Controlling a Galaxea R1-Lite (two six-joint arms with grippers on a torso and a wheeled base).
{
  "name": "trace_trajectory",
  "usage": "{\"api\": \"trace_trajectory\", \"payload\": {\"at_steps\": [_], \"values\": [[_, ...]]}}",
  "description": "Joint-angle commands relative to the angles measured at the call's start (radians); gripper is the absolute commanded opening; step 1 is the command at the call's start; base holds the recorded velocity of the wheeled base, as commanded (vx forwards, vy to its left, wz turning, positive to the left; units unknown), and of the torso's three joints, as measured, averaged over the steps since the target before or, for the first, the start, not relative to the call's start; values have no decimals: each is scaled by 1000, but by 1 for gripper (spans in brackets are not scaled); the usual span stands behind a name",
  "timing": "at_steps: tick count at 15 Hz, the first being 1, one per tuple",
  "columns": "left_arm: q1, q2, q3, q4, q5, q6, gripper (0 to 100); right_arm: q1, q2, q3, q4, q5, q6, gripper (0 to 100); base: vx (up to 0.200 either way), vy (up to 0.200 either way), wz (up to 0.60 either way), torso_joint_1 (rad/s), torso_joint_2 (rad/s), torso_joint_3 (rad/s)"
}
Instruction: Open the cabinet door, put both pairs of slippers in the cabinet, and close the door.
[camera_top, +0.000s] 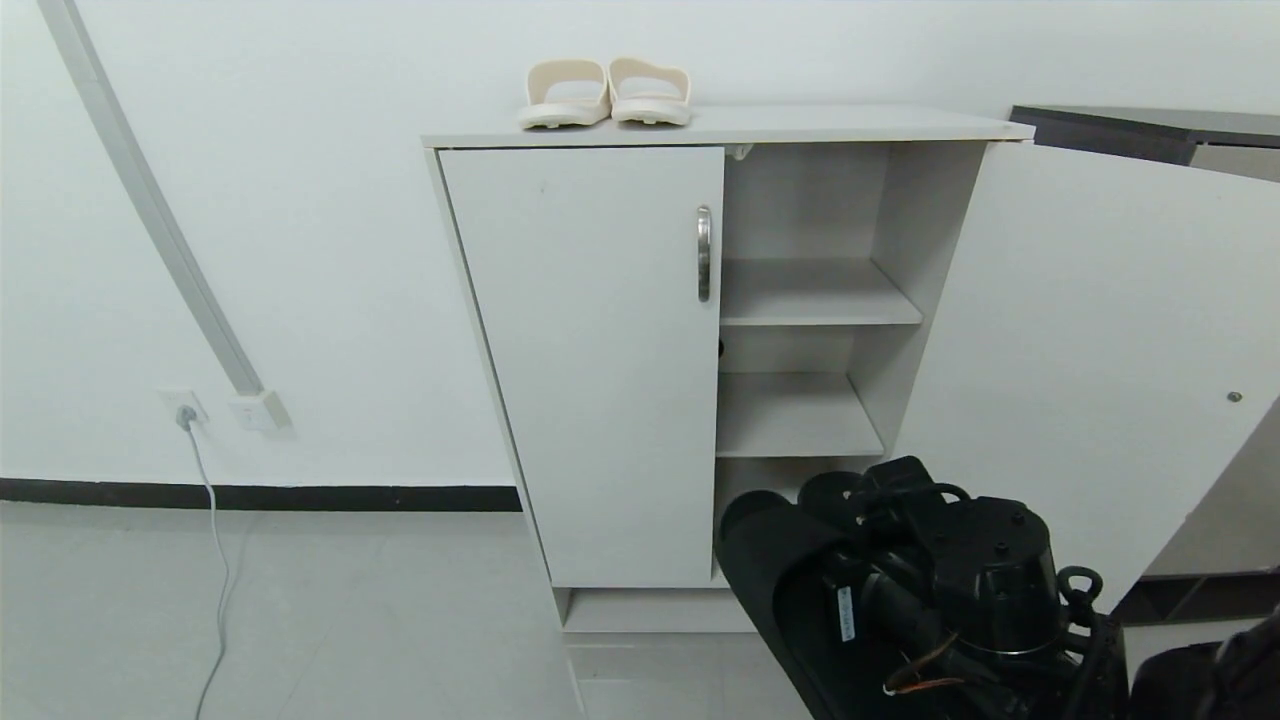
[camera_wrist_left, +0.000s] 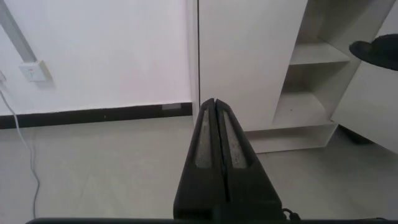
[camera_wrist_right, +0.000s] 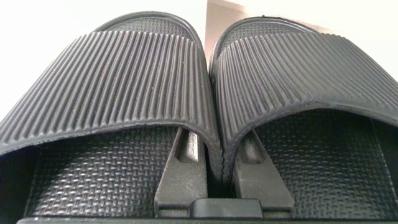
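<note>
A white cabinet (camera_top: 580, 380) stands against the wall, its left door shut and its right door (camera_top: 1090, 350) swung wide open. Two bare shelves (camera_top: 815, 295) show inside. A cream pair of slippers (camera_top: 605, 92) rests on the cabinet top. My right gripper (camera_wrist_right: 217, 155) is shut on a black pair of slippers (camera_wrist_right: 199, 81), its fingers (camera_wrist_right: 183, 168) under the straps pinching the two inner sides together. That black pair (camera_top: 780, 570) hangs low in front of the cabinet's bottom compartment. My left gripper (camera_wrist_left: 215, 109) is shut and holds nothing, above the floor left of the cabinet.
A metal handle (camera_top: 704, 254) sits on the shut left door. A wall socket with a cable (camera_top: 185, 412) is at the left, with open floor (camera_top: 300, 620) below it. Dark furniture (camera_top: 1150, 130) stands behind the open door.
</note>
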Motion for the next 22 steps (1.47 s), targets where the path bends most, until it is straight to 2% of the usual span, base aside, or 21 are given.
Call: {"api": "trace_trajectory", "payload": {"at_steps": [1, 4, 6, 7, 10, 17, 22], "values": [[0, -3, 0, 0, -1, -1, 0, 5, 70, -85, -51, -74, -2, 0, 0, 0, 0, 0, 0, 0], [0, -3, 0, 0, -2, -2, 0, 40, 136, -199, -47, -209, -2, 0, 0, 0, 0, 0, 0, 0], [0, -3, 0, 0, -2, -2, 0, 63, 176, -326, 85, -353, 10, 0, 0, 0, 0, 0, 0, 0], [0, -3, 0, 0, -2, -2, 0, 62, 185, -386, 147, -390, 47, 0, 0, 0, 0, 0, 0, 0], [0, -3, 0, 0, -2, -2, 0, 34, 187, -443, 248, -402, 128, 0, 0, 0, 0, 0, 0, 0], [0, -3, 0, 0, -2, -2, 0, 23, 191, -435, 248, -402, 130, 0, 0, 0, 0, 0, 0, 0], [0, -1, 0, 1, -2, -1, 0, 23, 191, -424, 246, -402, 130, 0, 0, -200, 0, 5, 2, 1]]}}
